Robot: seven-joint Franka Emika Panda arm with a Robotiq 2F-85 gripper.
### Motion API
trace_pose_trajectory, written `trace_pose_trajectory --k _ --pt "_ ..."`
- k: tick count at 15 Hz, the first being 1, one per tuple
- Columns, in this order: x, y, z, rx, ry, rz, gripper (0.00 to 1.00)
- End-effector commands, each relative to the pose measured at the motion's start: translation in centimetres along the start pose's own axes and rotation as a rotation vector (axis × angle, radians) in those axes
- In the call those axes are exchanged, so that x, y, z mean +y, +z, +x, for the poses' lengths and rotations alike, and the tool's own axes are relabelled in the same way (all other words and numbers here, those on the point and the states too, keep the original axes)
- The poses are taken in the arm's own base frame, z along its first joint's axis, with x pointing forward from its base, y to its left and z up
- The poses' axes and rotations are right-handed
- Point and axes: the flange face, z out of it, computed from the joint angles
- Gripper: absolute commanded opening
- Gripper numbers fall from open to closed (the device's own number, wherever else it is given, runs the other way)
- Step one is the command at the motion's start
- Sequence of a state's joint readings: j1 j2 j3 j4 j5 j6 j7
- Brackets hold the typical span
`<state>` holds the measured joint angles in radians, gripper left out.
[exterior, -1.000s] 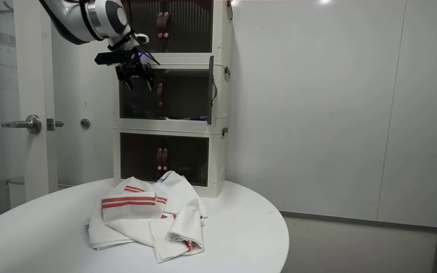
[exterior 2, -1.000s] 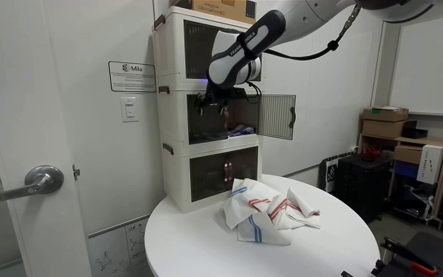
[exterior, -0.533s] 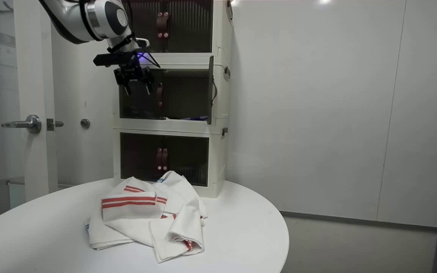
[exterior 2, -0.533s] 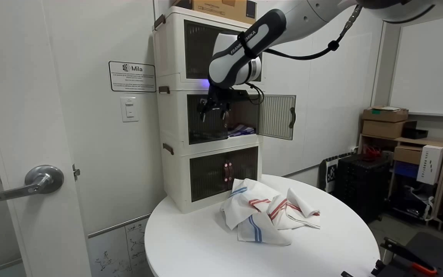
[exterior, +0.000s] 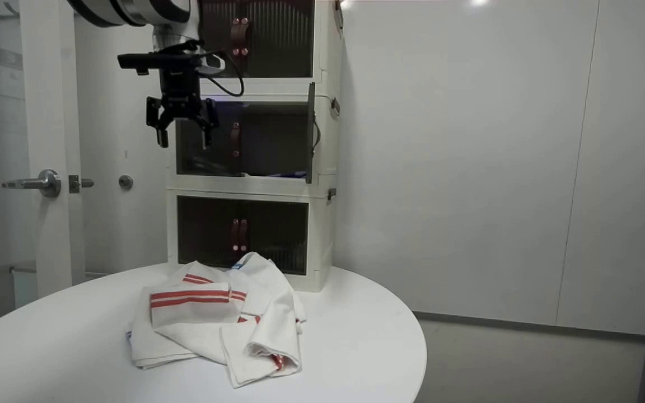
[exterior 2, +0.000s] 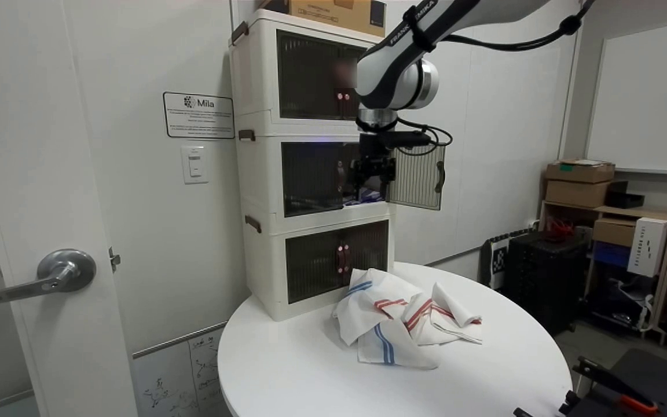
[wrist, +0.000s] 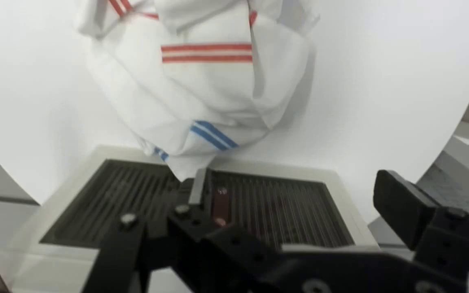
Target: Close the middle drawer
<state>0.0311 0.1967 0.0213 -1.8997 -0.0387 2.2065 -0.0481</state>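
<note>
The middle drawer is the second tier of the white cabinet, with dark ribbed see-through doors. Its left door (exterior 2: pixel 310 182) is shut. Its right door (exterior 2: pixel 417 174) stands swung wide open, edge-on in an exterior view (exterior: pixel 311 134), with a dark handle (exterior 2: pixel 440 176). Blue-purple items (exterior 2: pixel 372 196) lie inside. My gripper (exterior: pixel 184 141) points down, open and empty, in front of this tier. In an exterior view (exterior 2: pixel 373 182) it overlaps the opening beside the open door; contact cannot be told. In the wrist view its jaws (wrist: pixel 297 183) stand wide apart; the middle tier is mostly hidden there.
A crumpled white towel (exterior: pixel 216 319) with red and blue stripes lies on the round white table (exterior: pixel 367 324) before the shut bottom tier (exterior 2: pixel 316 266). The top tier (exterior 2: pixel 304 75) is shut. A cardboard box (exterior 2: pixel 333 14) sits on the cabinet.
My gripper has swung from tilted to pointing straight down and has backed away from the cabinet front, leftward in one view, rightward in another. The open door and towel have not moved.
</note>
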Motion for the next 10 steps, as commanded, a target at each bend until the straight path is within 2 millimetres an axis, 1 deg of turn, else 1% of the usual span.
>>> trace_pose_trajectory --k 1,4,7,8,9,10 --pt "2.2 -0.4 -8.1 -0.098 0.009 0.012 1.0" --pt "3.8 0.0 -13.6 -0.124 0.086 0.019 1.0" --pt "5.1 0.2 -17.8 -0.142 0.157 0.032 1.0" --pt "4.9 0.8 -14.6 -0.158 0.111 0.013 1.0" --pt "5.2 0.8 -16.0 -0.162 0.124 0.015 1.0" --pt "5.3 0.7 -16.8 -0.162 0.131 0.017 1.0"
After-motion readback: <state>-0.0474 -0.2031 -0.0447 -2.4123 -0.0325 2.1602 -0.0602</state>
